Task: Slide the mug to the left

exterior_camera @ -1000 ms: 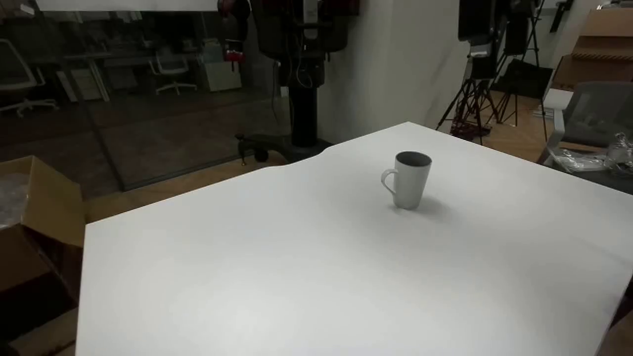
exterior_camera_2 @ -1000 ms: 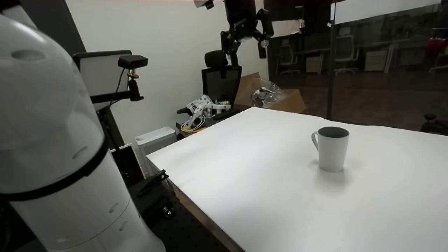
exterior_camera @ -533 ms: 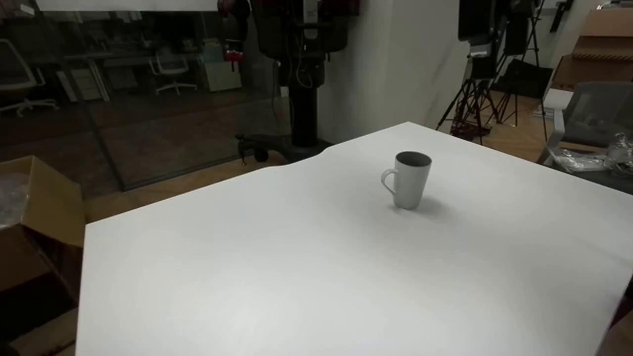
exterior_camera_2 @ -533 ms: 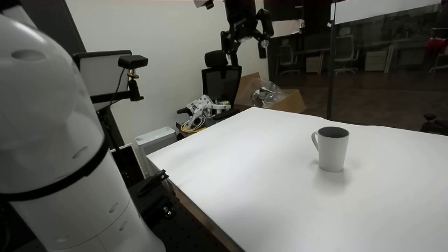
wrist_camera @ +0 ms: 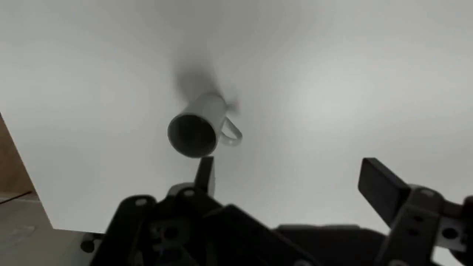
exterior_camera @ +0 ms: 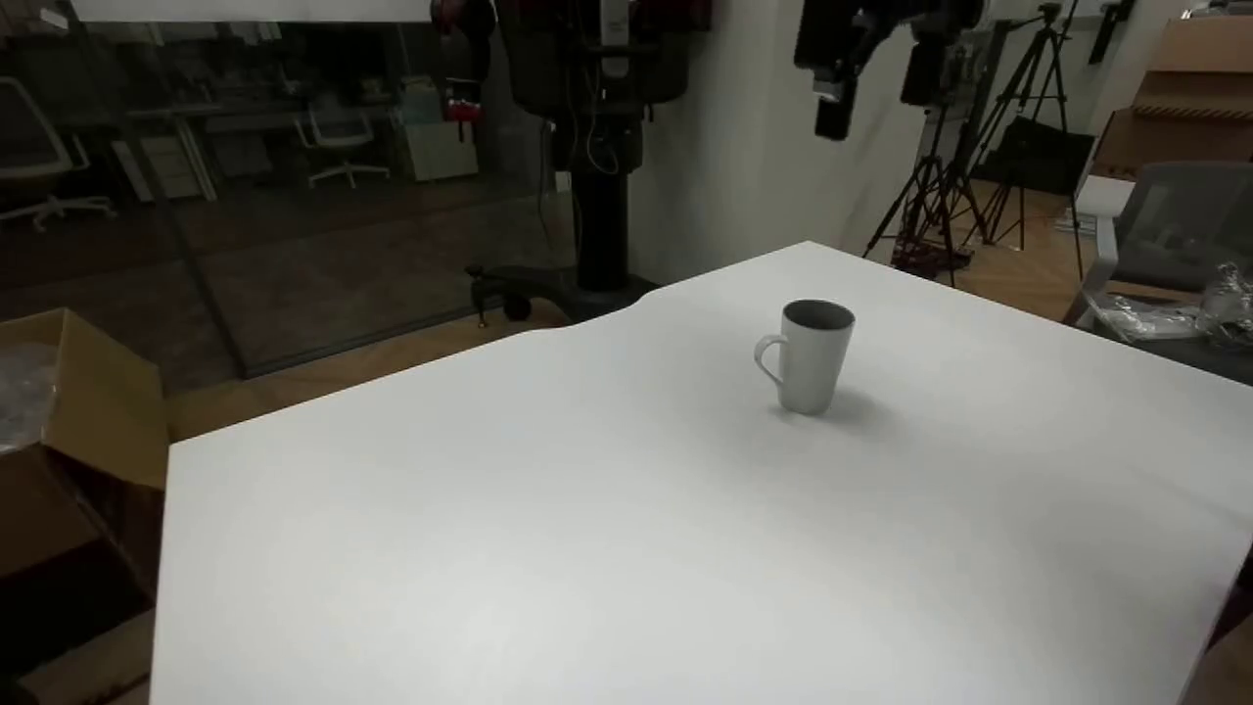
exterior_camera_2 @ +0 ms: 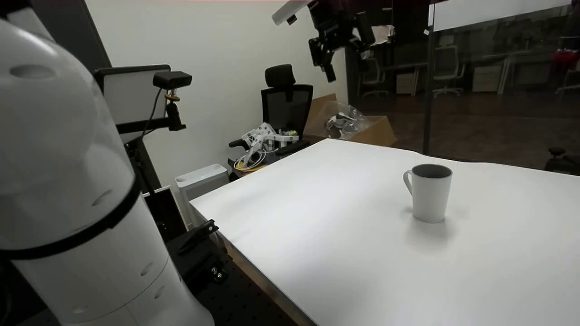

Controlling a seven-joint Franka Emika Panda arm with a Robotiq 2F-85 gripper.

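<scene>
A white mug with a dark interior stands upright on the white table in both exterior views (exterior_camera: 811, 367) (exterior_camera_2: 430, 199). Its handle points left in both exterior views. In the wrist view the mug (wrist_camera: 211, 107) is left of the middle, with its handle to the right. My gripper (wrist_camera: 288, 164) is open, with nothing between its fingers. The left finger's tip lies just below the mug's rim in that picture. Both exterior views show the gripper (exterior_camera: 876, 103) (exterior_camera_2: 348, 68) high above the table and apart from the mug.
The white table (exterior_camera: 489, 548) reaches to its far edge behind the mug. A black wheeled stand (exterior_camera: 599, 225) is behind it. An open cardboard box (exterior_camera: 108, 401) and a black chair (exterior_camera_2: 287, 108) are beyond the edges. The white arm (exterior_camera_2: 68, 158) rises beside the table.
My gripper has moved left in an exterior view, and right in another, tilting a little. The mug has not moved.
</scene>
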